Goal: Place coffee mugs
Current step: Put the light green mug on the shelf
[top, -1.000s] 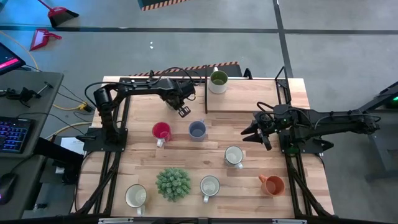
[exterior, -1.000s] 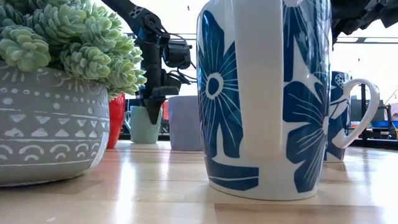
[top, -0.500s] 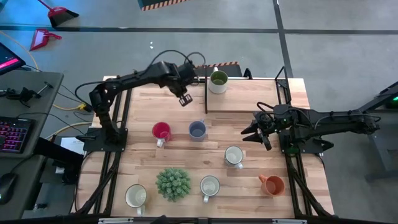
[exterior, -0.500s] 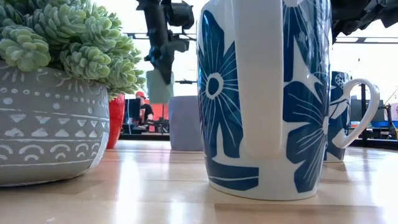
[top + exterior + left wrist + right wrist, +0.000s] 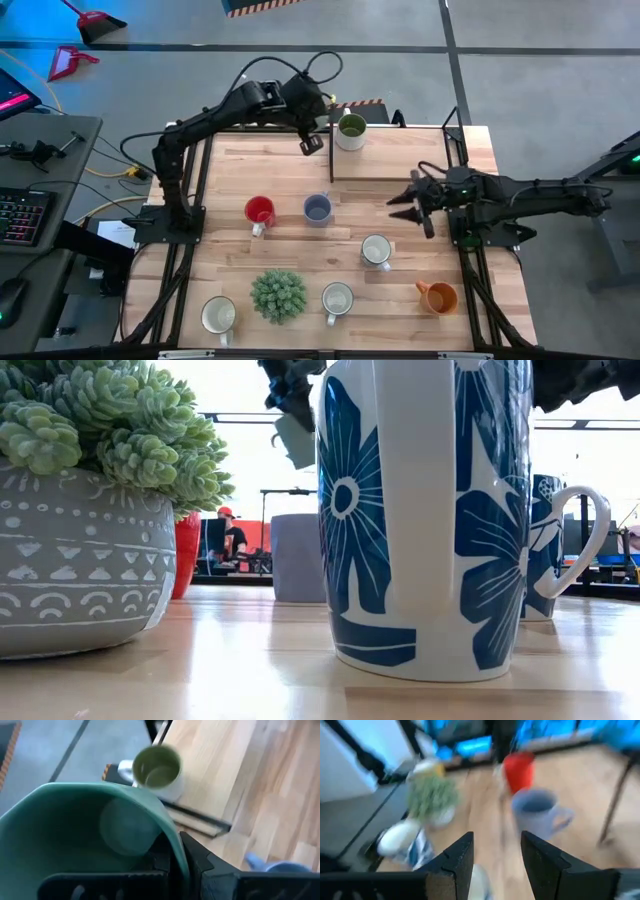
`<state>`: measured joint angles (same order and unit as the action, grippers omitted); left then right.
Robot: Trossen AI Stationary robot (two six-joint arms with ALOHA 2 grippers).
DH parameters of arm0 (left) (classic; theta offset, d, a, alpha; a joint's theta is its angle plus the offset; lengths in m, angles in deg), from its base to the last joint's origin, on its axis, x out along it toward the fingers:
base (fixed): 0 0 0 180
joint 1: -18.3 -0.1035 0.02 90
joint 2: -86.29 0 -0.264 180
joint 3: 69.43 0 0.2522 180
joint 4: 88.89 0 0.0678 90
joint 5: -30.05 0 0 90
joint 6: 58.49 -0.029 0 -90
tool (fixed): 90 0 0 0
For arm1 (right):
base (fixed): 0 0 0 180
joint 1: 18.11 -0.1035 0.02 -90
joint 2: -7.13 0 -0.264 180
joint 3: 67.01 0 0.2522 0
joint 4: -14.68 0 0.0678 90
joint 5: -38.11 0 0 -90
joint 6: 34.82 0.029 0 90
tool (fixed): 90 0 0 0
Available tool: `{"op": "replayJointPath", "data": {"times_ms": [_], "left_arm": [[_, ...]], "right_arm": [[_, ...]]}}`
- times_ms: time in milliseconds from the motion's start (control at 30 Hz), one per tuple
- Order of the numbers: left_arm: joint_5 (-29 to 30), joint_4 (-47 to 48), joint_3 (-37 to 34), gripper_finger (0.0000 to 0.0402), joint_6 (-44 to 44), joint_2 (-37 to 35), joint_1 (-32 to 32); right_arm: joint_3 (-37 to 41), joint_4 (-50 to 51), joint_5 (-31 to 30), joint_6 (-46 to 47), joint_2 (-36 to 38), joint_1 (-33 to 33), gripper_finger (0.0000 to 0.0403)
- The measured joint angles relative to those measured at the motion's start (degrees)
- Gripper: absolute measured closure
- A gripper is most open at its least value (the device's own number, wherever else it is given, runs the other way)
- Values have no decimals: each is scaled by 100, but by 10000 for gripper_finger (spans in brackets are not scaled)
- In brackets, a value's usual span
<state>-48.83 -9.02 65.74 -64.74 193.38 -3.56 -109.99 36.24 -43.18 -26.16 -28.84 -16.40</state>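
Note:
My left gripper point(image 5: 306, 136) is shut on a teal green mug point(image 5: 95, 830), high above the table's far edge, just left of an olive green mug point(image 5: 351, 127) that stands on a raised shelf point(image 5: 400, 160). In the low view the teal mug point(image 5: 297, 440) hangs in the air. My right gripper point(image 5: 408, 208) is open and empty over the table's right middle. A red mug point(image 5: 260, 211), a blue-grey mug point(image 5: 317, 208), an orange mug point(image 5: 438, 296) and three white mugs point(image 5: 376, 250) point(image 5: 337, 297) point(image 5: 219, 314) stand on the table. My left gripper holds the teal mug by its wall at the rim point(image 5: 172, 847), one finger inside the mug and one finger point(image 5: 200, 862) outside. The mug hangs below the gripper, tilted, lifted clear of the table.
A spiky green potted plant point(image 5: 278, 295) stands near the front edge between two white mugs. The shelf's dark frame point(image 5: 331, 150) rises at the far right. Bare wood lies at the table's far left point(image 5: 240, 170).
My left gripper has lifted the teal mug off the table beside the red and blue-grey mugs. It has carried the mug up and toward the far edge, to the olive mug's side. My right gripper has swung a little toward the far edge.

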Motion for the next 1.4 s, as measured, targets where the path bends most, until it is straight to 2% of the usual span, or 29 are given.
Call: {"op": "replayJointPath", "data": {"times_ms": [133, 200, 333, 500, 567, 767, 1133, 1400], "left_arm": [[-6, 10, 290, 396, -106, 265, 133], [-42, 32, 374, 396, -136, 397, 181], [-64, 16, 571, 396, -164, 698, 340], [-114, -38, 1182, 397, -347, 1117, 622], [-119, -109, 1374, 397, -375, 1241, 713], [-298, -345, 1282, 397, -431, 1369, 915], [-665, -723, 1280, 397, -433, 2099, 999], [-1074, -652, 1276, 397, -282, 2301, 1201]], "right_arm": [[0, -809, -367, -451, 614, 18, 258], [-1, -847, -442, -573, 1076, 44, 258], [-9, 46, -566, -424, 1970, 93, 258], [-9, 863, -809, -127, 2622, 92, 258], [-9, 1031, -870, -117, 2731, 92, 258], [-7, 1361, -874, -64, 2781, 92, 258], [-9, 1612, -872, 100, 2777, 92, 258], [-9, 1988, -874, 182, 2777, 92, 258]]}}
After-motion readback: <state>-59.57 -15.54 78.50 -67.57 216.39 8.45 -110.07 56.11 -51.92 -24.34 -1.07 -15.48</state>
